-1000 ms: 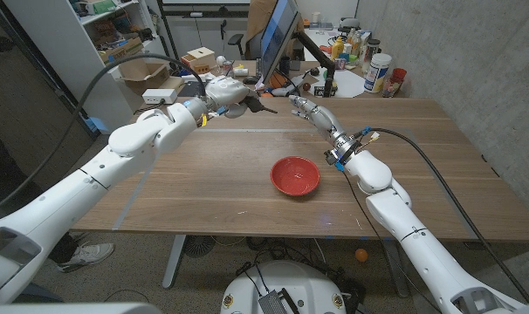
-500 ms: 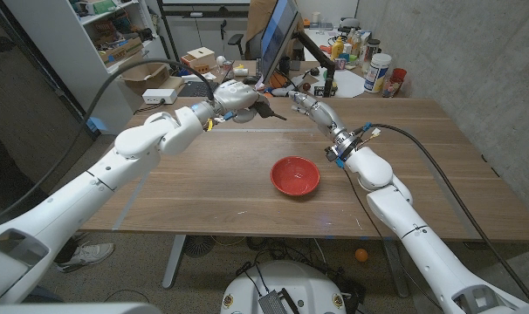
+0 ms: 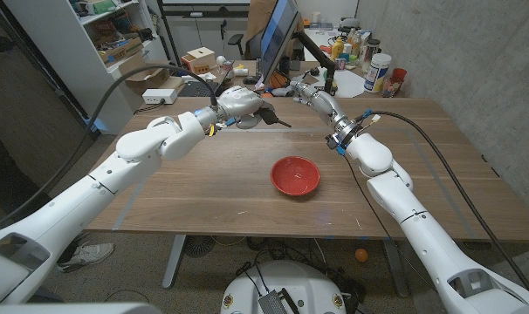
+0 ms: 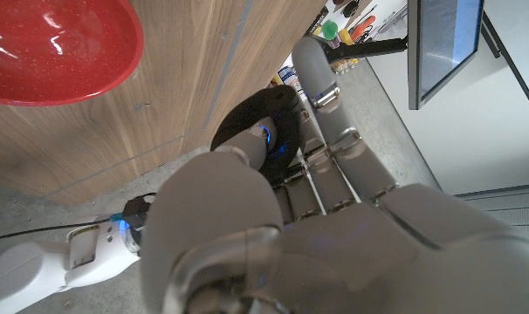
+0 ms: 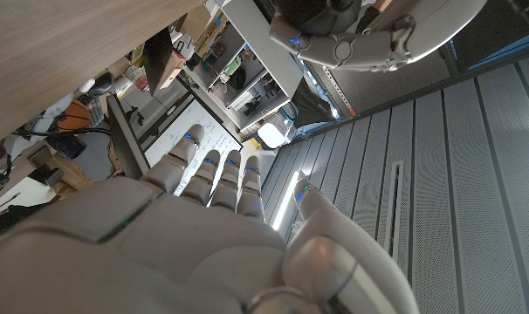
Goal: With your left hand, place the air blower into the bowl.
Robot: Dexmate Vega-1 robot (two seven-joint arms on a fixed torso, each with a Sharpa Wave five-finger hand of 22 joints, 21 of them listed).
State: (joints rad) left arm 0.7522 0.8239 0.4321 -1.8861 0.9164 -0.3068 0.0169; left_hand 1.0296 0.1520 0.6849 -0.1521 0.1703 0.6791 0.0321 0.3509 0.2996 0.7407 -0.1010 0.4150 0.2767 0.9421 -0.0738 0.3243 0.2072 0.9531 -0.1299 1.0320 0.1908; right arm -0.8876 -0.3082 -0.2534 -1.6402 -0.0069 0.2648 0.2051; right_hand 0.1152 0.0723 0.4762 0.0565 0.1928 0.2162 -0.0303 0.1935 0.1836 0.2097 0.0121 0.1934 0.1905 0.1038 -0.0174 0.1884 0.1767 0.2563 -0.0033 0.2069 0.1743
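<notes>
The left robot hand, gripping the black blower, has moved nearer the red bowl on the tabletop. The right robot hand, fingers apart and empty, has lifted farther back. No writing is legible

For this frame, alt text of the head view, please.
The left hand holds a black air blower above the table's far side, short of the red bowl. The right hand is raised near the far edge, holding nothing.

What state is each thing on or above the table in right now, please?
Air blower: held in the left hand above the table's far side, nozzle pointing right.
Red bowl: upright on the table, empty.
Right hand: fingers spread, holding nothing.
</notes>
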